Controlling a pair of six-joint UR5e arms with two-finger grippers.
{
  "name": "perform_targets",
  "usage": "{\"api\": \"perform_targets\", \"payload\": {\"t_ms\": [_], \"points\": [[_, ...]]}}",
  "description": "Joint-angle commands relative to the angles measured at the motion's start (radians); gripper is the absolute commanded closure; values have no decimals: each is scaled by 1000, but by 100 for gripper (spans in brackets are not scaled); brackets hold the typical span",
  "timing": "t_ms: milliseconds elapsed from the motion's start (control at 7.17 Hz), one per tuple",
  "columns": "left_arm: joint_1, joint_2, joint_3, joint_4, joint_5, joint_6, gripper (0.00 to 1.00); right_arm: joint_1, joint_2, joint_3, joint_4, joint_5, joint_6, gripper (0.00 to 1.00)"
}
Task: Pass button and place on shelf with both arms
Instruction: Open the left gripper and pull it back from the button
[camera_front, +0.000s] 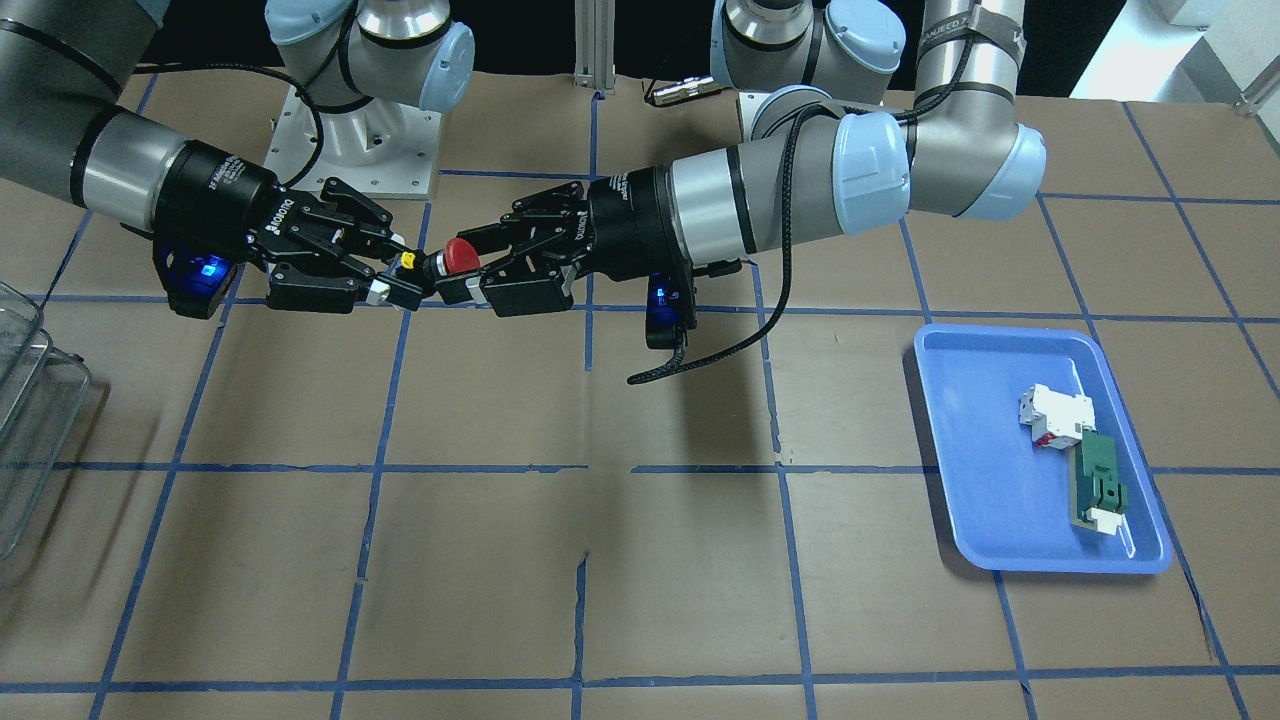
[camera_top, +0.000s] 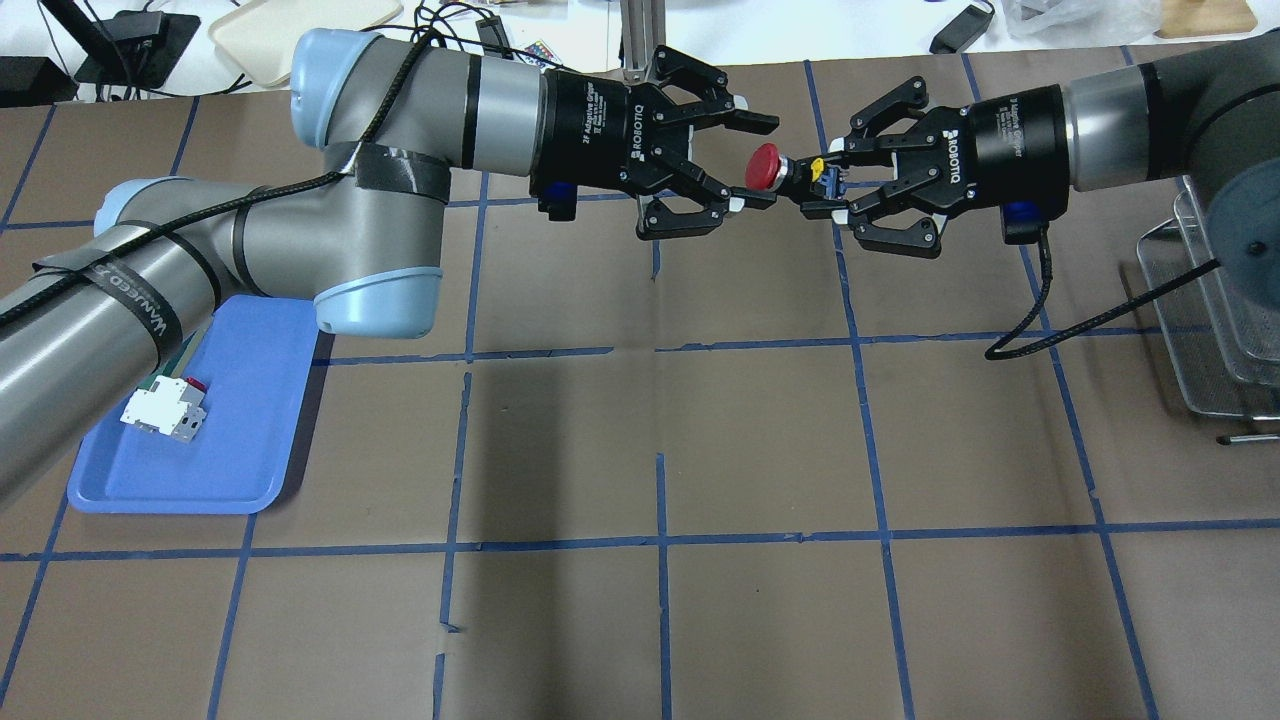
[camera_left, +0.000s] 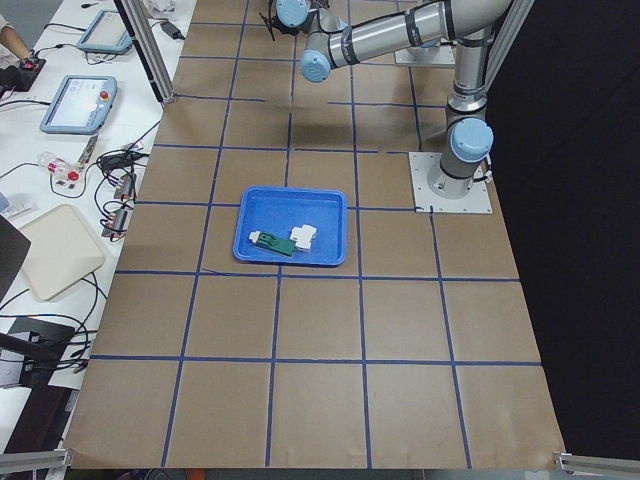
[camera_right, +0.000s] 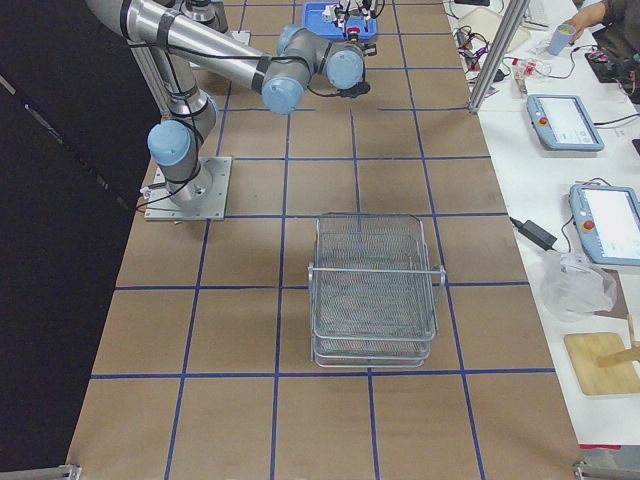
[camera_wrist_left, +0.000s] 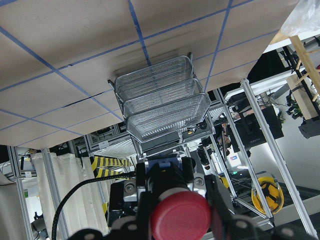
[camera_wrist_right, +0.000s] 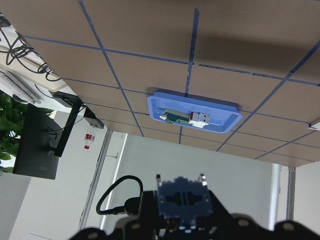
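Overhead exterior: right fingers (camera_top: 850, 208) pinch the button (camera_top: 765, 166) by its base; left fingers (camera_top: 745, 122) gape around its cap.

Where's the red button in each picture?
Front-facing: the button sits upper left of centre.
Overhead: the button is upper right of centre.
Exterior left: too small to find.
Exterior right: too small to find.
Left wrist: its red cap, bottom centre.
Right wrist: its blurred blue base, bottom centre.
Landmark: the blue tray, in all but the left wrist view.
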Motion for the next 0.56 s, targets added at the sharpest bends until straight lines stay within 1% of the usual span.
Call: {"api": "perform_targets", "payload": {"t_ms": [0,140,279,419], "points": [[-5,15,7,0,1,11,0,-9,1,-3,-14,-5,-1,98],[3,30,19,-4,23,18,0,-29,3,-7,-84,-26,-11,98],[18,48,50,-7,115,40,0,-70,22,-30,-148,-131,-18,98],[25,50,84,-14,169,41,0,-73,50,-74,-140,-218,-94,98]]}}
